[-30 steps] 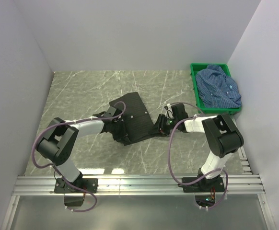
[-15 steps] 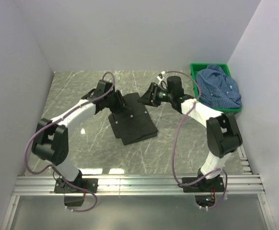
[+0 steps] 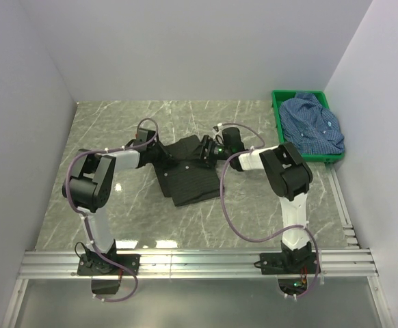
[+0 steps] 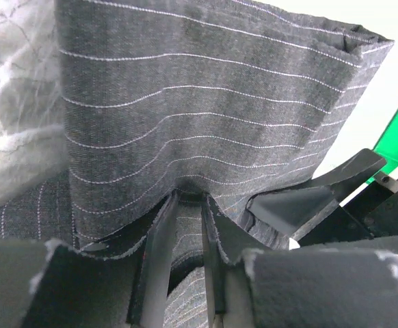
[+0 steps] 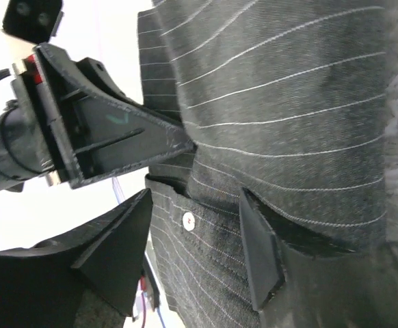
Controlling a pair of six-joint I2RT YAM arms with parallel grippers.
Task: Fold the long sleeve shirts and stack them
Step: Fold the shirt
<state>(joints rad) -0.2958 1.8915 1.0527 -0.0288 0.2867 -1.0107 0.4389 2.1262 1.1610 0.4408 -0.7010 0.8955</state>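
Observation:
The black long sleeve shirt (image 3: 189, 174), finely striped, lies folded in the middle of the marble table. My left gripper (image 3: 159, 152) rests at its far left edge. In the left wrist view it (image 4: 185, 198) stands narrow, with a puckered fold of the striped cloth (image 4: 206, 102) pinched at the tips. My right gripper (image 3: 204, 148) sits at the shirt's far right edge. Its jaws (image 5: 195, 199) stand open around the button placket (image 5: 206, 246) without pressing on it. The blue checked shirt (image 3: 312, 123) lies crumpled in the green crate.
The green crate (image 3: 275, 116) stands at the table's far right, against the wall. White walls close in the left, back and right sides. A metal rail (image 3: 199, 263) with both arm bases runs along the near edge. The two grippers are close together.
Both grippers moved from the shirt's near edge up and over to its far part, then came down there. The shirt is about as long as before. The right jaws have spread wider.

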